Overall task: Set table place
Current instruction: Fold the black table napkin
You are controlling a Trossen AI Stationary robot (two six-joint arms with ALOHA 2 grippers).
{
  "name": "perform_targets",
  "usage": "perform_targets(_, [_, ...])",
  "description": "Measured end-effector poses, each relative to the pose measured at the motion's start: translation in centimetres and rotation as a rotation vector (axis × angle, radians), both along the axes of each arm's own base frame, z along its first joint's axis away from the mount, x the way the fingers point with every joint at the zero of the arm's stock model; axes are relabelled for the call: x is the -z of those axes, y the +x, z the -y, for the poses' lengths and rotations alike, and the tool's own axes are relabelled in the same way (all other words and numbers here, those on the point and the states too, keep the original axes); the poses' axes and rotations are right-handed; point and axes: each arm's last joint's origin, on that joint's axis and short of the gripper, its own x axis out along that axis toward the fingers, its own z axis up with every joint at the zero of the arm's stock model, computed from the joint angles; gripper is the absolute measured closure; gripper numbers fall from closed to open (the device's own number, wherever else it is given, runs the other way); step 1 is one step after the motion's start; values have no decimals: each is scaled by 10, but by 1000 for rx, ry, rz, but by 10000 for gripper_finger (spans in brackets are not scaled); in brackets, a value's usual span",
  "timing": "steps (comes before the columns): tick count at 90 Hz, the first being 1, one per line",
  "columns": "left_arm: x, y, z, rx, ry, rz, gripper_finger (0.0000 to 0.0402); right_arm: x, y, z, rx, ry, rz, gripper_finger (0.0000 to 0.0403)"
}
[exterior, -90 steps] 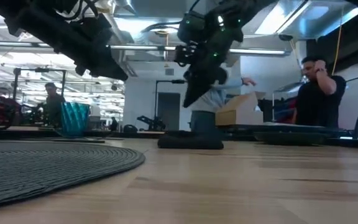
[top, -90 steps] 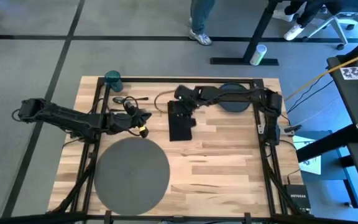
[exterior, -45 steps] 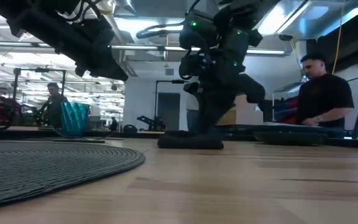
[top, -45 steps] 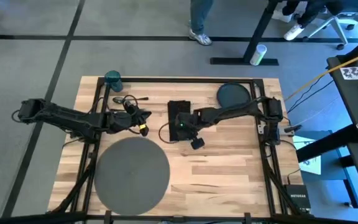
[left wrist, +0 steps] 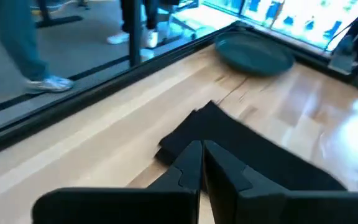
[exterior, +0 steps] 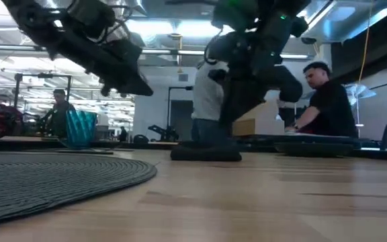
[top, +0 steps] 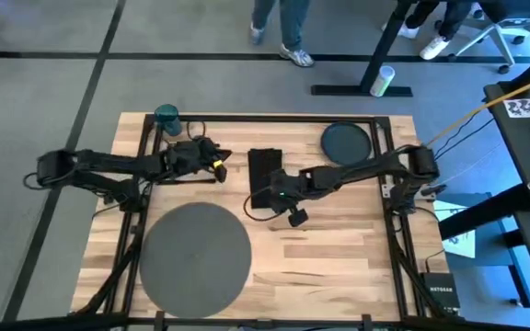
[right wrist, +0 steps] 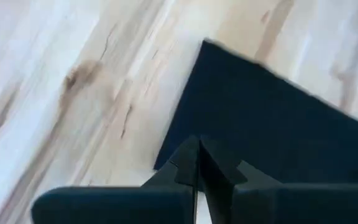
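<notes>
Bare table (top: 339,248) right of mat (top: 194,255)

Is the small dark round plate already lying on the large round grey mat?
No, the small dark round plate lies near the table's far edge, apart from the large round grey mat.

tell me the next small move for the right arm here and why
Probably open the right gripper and lower it onto the near edge of the black napkin. Its fingers are shut and poised over that edge, while the napkin lies flat on the table, apart from the grey mat. The left gripper is moving in by the napkin's left side.
</notes>
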Motion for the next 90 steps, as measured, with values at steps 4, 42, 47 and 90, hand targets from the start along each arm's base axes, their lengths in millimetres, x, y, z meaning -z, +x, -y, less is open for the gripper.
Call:
perform_targets(4, [-1,7,-3,14,-2,0,402,2,-4,0,7,13,45,403])
perform_targets(42, [25,87,-30,80,-50,-63,402,33,-27,4,152,-17,201,403])
perform_targets(47, [31,96,-34,111,-70,-72,402,36,-29,4,169,-38,196,403])
perform_targets(90, [67,138,-51,146,-97,-142,402,56,-39,5,196,-11,261,403])
